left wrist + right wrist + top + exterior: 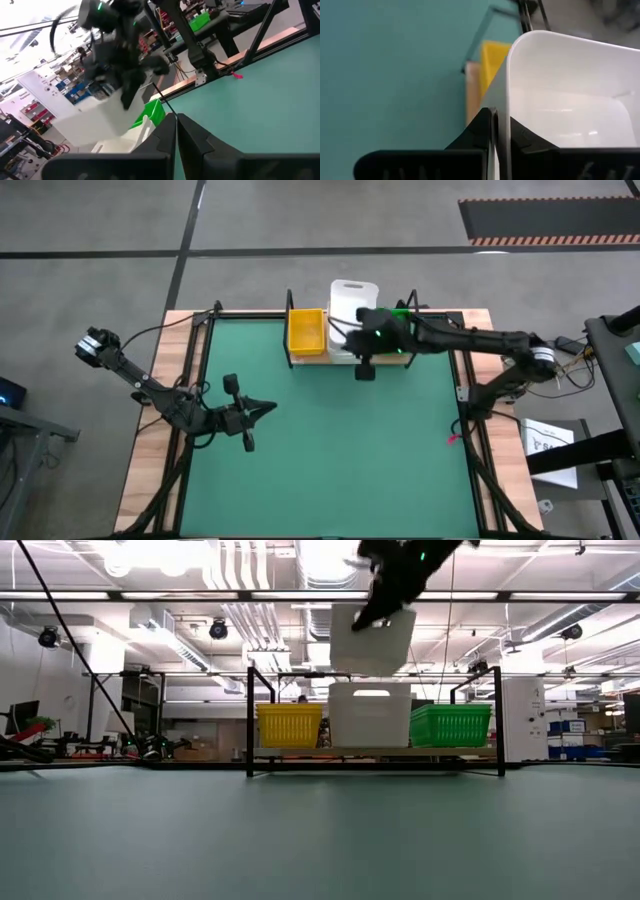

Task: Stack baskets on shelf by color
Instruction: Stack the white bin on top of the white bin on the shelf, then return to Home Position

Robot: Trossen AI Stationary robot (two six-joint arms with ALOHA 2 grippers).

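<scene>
A white rounded plastic basket (372, 640) hangs above the white stack (370, 715) mid-shelf, its wall pinched in the right pincer (495, 127). A yellow plastic basket (290, 724) and a green one (451, 725) already sit on the wooden shelf (375, 752); this looks like the last placement. The left pincer (262, 409) waits pressed together over the table (330, 440).

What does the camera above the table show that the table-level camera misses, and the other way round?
Only the high view shows the left arm's tool waiting over the large green table mat, away from the shelf.

Only the low view shows height: the white plastic basket held in the air is tilted and clear above the white basket stack on the shelf, and black metal posts frame the shelf.

Both show the yellow plastic basket, the green plastic basket and the right arm's tool gripping the raised basket.
</scene>
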